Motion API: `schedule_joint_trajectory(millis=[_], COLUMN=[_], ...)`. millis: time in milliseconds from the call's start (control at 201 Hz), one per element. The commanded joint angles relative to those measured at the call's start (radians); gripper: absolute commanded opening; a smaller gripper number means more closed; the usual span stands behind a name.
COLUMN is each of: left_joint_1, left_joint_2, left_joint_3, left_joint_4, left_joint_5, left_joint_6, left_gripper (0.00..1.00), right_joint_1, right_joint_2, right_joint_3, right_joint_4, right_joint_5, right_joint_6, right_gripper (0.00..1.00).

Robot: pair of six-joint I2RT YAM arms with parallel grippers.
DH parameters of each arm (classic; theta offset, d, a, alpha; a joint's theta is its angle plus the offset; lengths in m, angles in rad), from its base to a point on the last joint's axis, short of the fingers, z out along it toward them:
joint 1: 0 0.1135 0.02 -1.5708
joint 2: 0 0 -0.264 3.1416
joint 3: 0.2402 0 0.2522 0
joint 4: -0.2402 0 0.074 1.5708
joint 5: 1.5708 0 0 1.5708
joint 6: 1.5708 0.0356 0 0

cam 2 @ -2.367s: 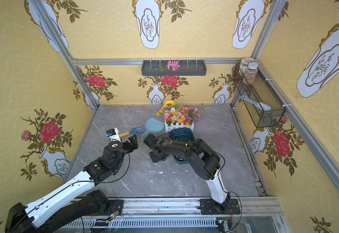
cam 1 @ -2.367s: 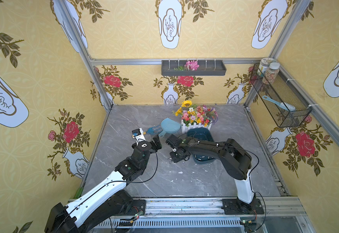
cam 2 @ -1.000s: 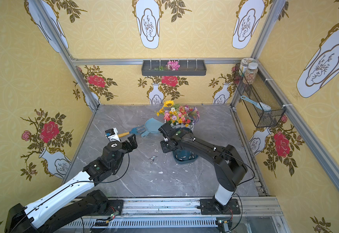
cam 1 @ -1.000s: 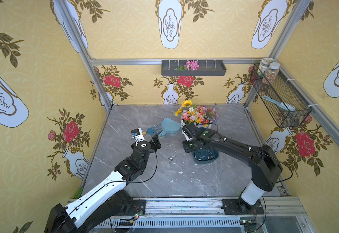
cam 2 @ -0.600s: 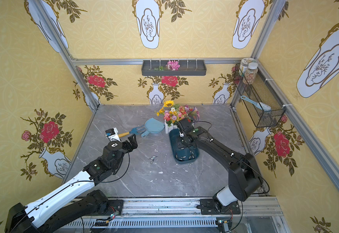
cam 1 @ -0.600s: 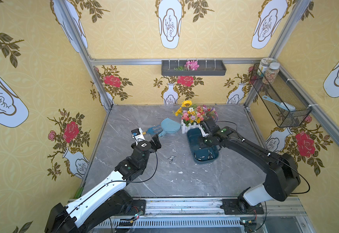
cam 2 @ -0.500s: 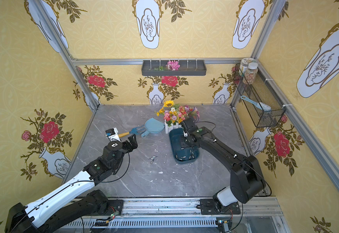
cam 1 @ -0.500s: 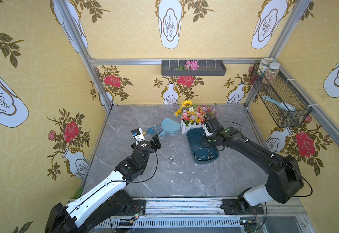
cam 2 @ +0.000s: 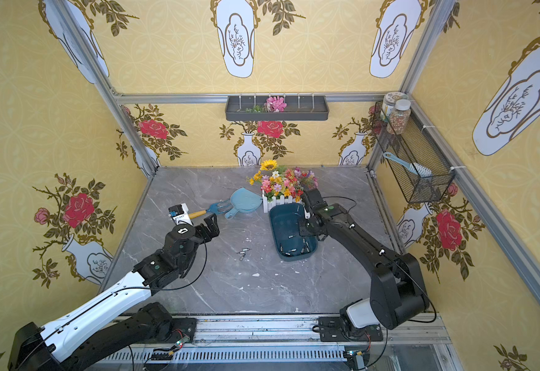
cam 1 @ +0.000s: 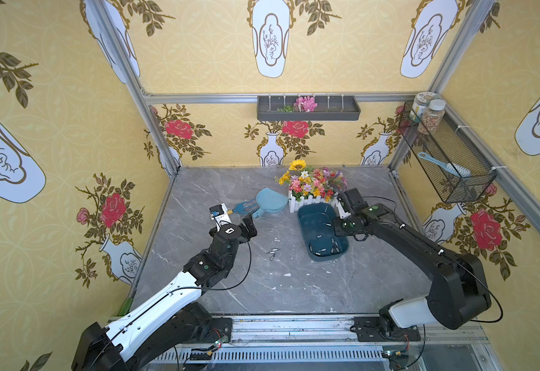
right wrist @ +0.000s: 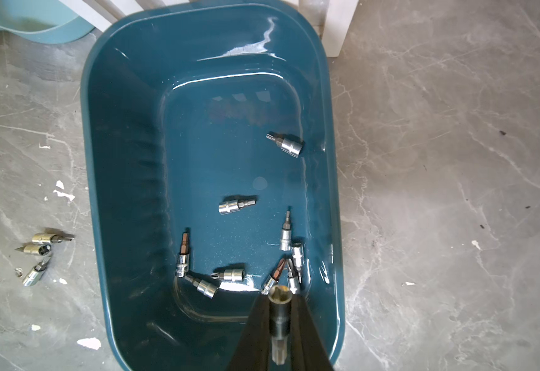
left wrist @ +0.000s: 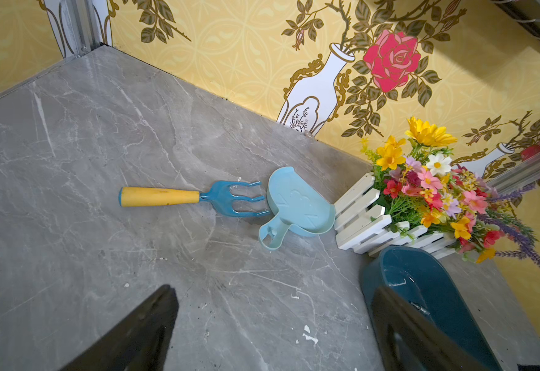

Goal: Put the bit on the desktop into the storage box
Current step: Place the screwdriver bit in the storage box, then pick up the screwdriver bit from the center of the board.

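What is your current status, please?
Right jaws shut on a bit over the storage box. Left jaws open, empty. Three bits lie on the desktop. Nothing blocking.

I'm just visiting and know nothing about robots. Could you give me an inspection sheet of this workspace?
Surface: grey marble desktop, scattered with white flecks.
Job's things: storage box holds several stored bits; three loose bits lie on the desktop beside it.
Clutter: dustpan, garden fork, flower planter.
Grippers: left gripper open, holding nothing; right gripper shut on one bit, over the storage box.
Cables: black cables loop off both arms.
Surroundings: yellow floral walls, wall trough, wire basket with jars and brush.
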Motion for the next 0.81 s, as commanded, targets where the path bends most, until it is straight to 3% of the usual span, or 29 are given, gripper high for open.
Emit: schedule_joint_trajectory(millis=[0, 229, 803], left_joint_1=[0.002, 0.001, 0.001], left_joint_2=[-0.002, -0.006, -0.003], left_joint_3=[-0.003, -0.005, -0.004], left_joint_4=[-0.004, -0.006, -0.010], left_joint_5=[0.003, 0.002, 0.007], left_joint_6=[-0.005, -0.005, -0.001], left_gripper=[1.00, 1.00, 1.00], right_joint_1=[-0.003, -0.005, -0.030], right_joint_2=[0.003, -0.001, -0.079], right_joint_3=[0.001, -0.002, -0.027], right_joint_4=[0.004, 0.006, 0.034], right_joint_5=[0.001, 0.002, 0.027], right_joint_6=[-0.005, -0.005, -0.025], right_gripper=[0.15, 0.22, 0.57])
